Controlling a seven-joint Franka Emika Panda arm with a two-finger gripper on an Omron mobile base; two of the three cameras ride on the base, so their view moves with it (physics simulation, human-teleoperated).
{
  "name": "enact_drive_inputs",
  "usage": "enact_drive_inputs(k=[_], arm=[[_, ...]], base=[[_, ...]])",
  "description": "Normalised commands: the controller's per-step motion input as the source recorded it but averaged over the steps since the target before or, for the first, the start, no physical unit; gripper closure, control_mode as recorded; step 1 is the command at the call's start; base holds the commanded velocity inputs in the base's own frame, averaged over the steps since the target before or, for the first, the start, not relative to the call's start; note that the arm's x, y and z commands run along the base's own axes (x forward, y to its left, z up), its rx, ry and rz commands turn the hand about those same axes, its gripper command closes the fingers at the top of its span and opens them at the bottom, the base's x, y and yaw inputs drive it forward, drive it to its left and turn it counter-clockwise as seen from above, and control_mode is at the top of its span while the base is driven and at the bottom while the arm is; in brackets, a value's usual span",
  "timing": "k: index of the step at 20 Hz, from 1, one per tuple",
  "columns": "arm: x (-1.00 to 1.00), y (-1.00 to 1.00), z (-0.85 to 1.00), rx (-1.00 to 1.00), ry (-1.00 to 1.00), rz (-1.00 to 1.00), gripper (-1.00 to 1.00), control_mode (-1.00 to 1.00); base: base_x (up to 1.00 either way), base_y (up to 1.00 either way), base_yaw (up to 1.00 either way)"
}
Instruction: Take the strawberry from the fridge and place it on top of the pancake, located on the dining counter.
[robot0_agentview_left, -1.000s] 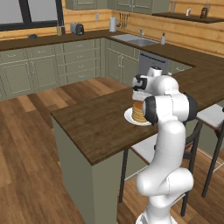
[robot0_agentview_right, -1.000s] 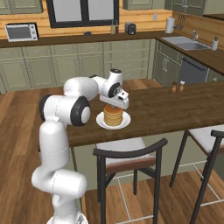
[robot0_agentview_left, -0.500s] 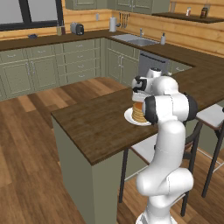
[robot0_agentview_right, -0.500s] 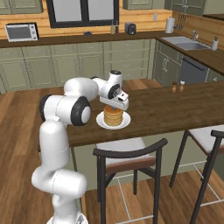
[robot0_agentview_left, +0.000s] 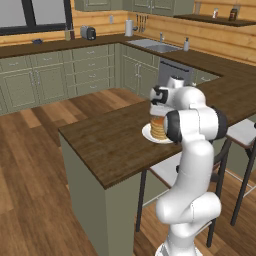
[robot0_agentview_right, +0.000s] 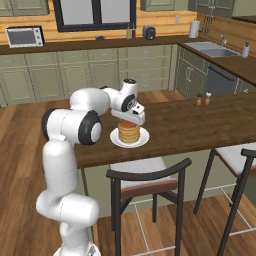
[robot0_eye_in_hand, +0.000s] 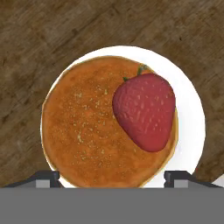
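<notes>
- Looking down through the hand view, you see the strawberry (robot0_eye_in_hand: 145, 112) lying on the top of the pancake (robot0_eye_in_hand: 92, 131), toward the right side of the stack, with its green leaves pointing to the upper edge of the picture.
- You can see the two finger tips (robot0_eye_in_hand: 48, 177) standing far apart at the bottom corners of that view, one at each side of the pancake; the jaws are spread wide and clamp nothing, and the berry sits free between and beyond them.
- You find the pancake stack on a white plate (robot0_eye_in_hand: 192, 113), whose rim shows all around it, and the plate rests on the dark-brown dining counter (robot0_eye_in_hand: 39, 39).
- From the right base view, you see the gripper (robot0_agentview_right: 132, 115) hanging just over the pancake (robot0_agentview_right: 128, 132), with the plate (robot0_agentview_right: 142, 141) near the counter's front edge and the dining counter (robot0_agentview_right: 200, 120) running off to the right.
- From the left base view, you see the gripper (robot0_agentview_left: 159, 107) above the pancake (robot0_agentview_left: 157, 128); the arm's elbow covers the right part of the plate (robot0_agentview_left: 148, 135).
- You also see two small shakers (robot0_agentview_right: 203, 99) standing farther along the counter, well apart from the plate, and a dark-framed chair (robot0_agentview_right: 150, 180) just in front of the counter below the plate.
</notes>
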Motion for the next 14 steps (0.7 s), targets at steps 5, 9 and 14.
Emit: enact_drive_inputs(k=[5, 9, 14], arm=[[0.00, 0.31, 0.30, -0.02, 0.00, 0.00, -1.00, -1.00], [-0.14, 0.18, 0.44, -0.01, 0.00, 0.00, -1.00, -1.00], [-0.13, 0.00, 0.59, 0.00, 0.00, -0.03, -1.00, -1.00]], base=[[0.00, 0.00, 0.00], [0.00, 0.00, 0.00], [0.00, 0.00, 0.00]])
